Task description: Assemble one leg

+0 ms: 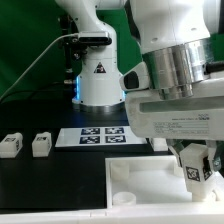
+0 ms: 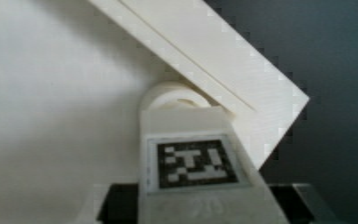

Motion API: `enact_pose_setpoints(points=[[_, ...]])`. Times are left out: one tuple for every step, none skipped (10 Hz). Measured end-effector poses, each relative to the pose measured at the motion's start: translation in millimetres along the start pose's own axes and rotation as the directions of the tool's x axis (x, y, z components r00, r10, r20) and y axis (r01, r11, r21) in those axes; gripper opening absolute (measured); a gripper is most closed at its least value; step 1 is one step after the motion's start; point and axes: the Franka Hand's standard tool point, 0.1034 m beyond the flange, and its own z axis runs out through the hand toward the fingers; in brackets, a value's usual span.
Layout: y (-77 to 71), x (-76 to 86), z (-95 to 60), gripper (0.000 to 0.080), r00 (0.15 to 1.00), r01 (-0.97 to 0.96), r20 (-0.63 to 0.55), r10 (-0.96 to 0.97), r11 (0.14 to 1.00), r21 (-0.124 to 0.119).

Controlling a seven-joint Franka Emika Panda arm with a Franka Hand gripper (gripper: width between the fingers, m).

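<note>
My gripper (image 1: 196, 172) is shut on a leg (image 1: 195, 170), a small white block with a fiducial tag, and holds it upright over the right side of the white panel (image 1: 128, 178). In the wrist view the held leg (image 2: 194, 150) points down at a round corner socket (image 2: 179, 98) of the panel (image 2: 51, 110), and its tip is at or in that socket. The black finger pads (image 2: 126, 202) press both sides of the leg. Two more legs (image 1: 11, 146) (image 1: 41, 145) lie on the table at the exterior view's left.
The marker board (image 1: 98, 136) lies on the black table behind the panel, in front of the robot's white base (image 1: 98, 80). A raised rim (image 2: 202, 55) runs along the panel's edge near the socket. A green backdrop hangs behind.
</note>
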Motion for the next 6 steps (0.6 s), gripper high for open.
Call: enact_pose_setpoints(points=[[2.1, -1.6, 0.0, 0.0297, 0.986, -0.165, -0.011, 0.165, 0.986, 0.028], [1.4, -9.0, 1.5, 0.0297, 0.950, -0.312, -0.008, 0.313, 0.949, 0.037], [-1.8, -18.3, 5.6, 0.0297, 0.905, -0.425, 0.004, 0.426, 0.904, 0.038], [-3.9, -19.1, 6.8, 0.0297, 0.826, -0.563, 0.021, 0.563, 0.824, 0.059], [-6.0, -21.9, 8.2, 0.0297, 0.726, -0.688, 0.038, 0.687, 0.723, 0.063], [-7.7, -23.1, 8.9, 0.0297, 0.665, -0.747, 0.045, 0.745, 0.662, 0.061]])
